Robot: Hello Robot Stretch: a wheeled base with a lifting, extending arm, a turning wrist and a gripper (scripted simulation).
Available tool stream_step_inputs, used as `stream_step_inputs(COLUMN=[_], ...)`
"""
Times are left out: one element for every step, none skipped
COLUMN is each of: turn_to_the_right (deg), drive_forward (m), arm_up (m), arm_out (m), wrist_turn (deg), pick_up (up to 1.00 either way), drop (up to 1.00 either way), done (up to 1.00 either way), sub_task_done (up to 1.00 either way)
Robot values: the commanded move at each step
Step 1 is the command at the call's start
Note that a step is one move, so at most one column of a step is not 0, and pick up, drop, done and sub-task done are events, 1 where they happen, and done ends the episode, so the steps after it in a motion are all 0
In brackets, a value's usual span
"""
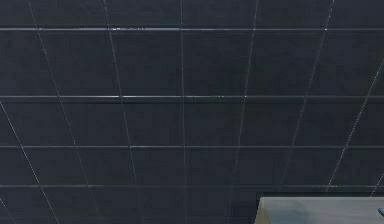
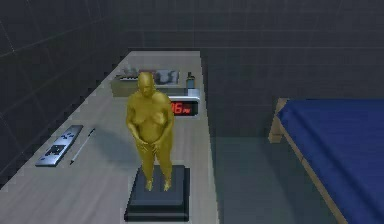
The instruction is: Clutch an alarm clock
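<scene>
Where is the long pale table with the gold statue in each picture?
Forward view: the long pale table, likely its corner, at the bottom right.
Arm side view: it runs up the left, under the golden statue on a dark base.
Shared landmark: the table's pale edge.

On the desk [image 2: 103,128], a gold statue [image 2: 150,122] partly hides the alarm clock [image 2: 185,107].

Base fronts a dark tiled surface [image 1: 180,90]; arm side — turned toward the desk [image 2: 110,160].
</scene>
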Motion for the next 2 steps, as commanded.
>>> stream_step_inputs(turn_to_the_right=[0.0, 0.0], drive_forward=[0.0, 0.0], arm_up=[0.5, 0.38], arm_out=[0.0, 0.0], wrist_turn=[0.0, 0.0], pick_up=[0.0, 0.0], drop=[0.0, 0.0], done=[0.0, 0.0], sub_task_done=[0.0, 0.0])
